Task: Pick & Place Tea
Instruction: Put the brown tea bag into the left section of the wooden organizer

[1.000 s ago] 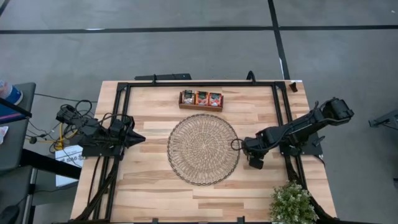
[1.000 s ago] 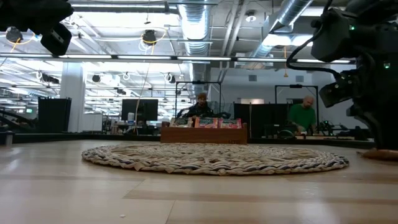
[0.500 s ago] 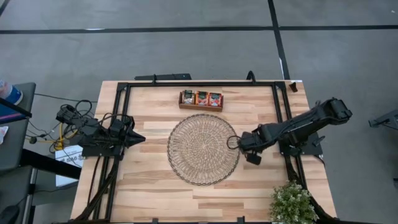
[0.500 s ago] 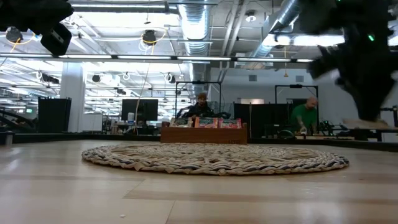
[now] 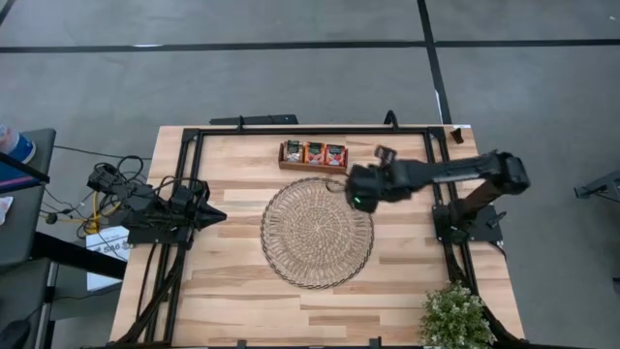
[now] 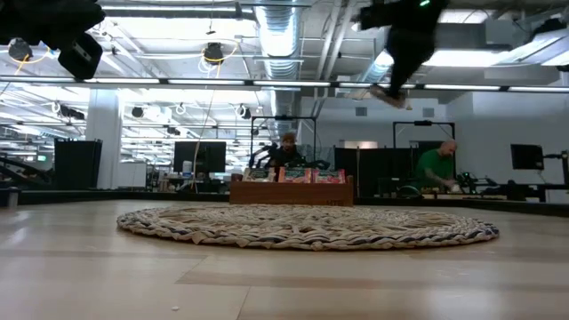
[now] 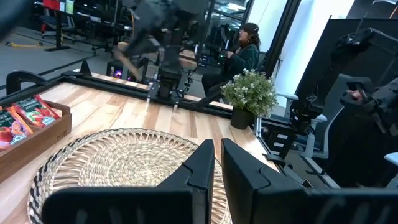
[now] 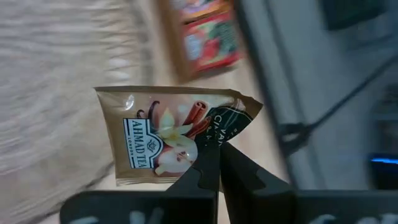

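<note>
The right gripper is pinching 1 beige tea sachet in shut jaws above the woven mat's edge; the left gripper, jaws closed, is waiting beside the mat.

Grey floor; ceiling ducts, probably an open workshop.

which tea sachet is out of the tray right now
The pale beige sachet with the dark top, pinched in the shut right gripper near the woven mat's edge. The other sachets stand in the wooden tray.

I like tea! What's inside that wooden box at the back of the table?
The wooden tray holds upright tea sachets, red-orange and dark-topped ones. Only the front ones show; how many stand behind them is hidden.
</note>
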Tool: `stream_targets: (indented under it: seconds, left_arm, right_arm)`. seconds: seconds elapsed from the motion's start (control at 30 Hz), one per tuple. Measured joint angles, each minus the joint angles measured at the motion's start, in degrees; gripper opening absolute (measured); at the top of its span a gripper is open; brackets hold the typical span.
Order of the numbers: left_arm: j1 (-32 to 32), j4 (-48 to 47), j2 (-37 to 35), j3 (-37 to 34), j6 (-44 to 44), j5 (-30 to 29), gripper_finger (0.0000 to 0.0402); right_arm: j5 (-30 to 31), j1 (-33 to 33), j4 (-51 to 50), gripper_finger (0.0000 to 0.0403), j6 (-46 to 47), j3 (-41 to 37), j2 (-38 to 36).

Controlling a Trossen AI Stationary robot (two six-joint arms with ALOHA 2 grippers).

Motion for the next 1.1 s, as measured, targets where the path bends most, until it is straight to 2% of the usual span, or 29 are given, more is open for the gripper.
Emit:
stream_targets:
  seconds: [0.23,0.4,0.77,1.1]
  left_arm:
    - [0.0,0.02,0.0,0.0,0.0,0.0,0.0021]
    - [-0.01,-0.29,0.0,0.0,-0.01,0.0,0.0021]
    - [-0.01,-0.92,0.0,0.0,0.2,-0.64,0.0021]
    - [-0.01,-1.14,0.0,0.0,0.2,-1.06,0.0021]
  right_arm:
    - [5.24,-9.26,6.0,0.0,-16.58,9.14,10.28]
    - [6.58,-12.9,10.35,0.0,-25.18,12.96,15.8]
    - [6.7,-13.71,26.15,0.0,-41.69,22.12,24.6]
    - [6.36,-13.73,30.1,0.0,-48.39,33.01,33.87]
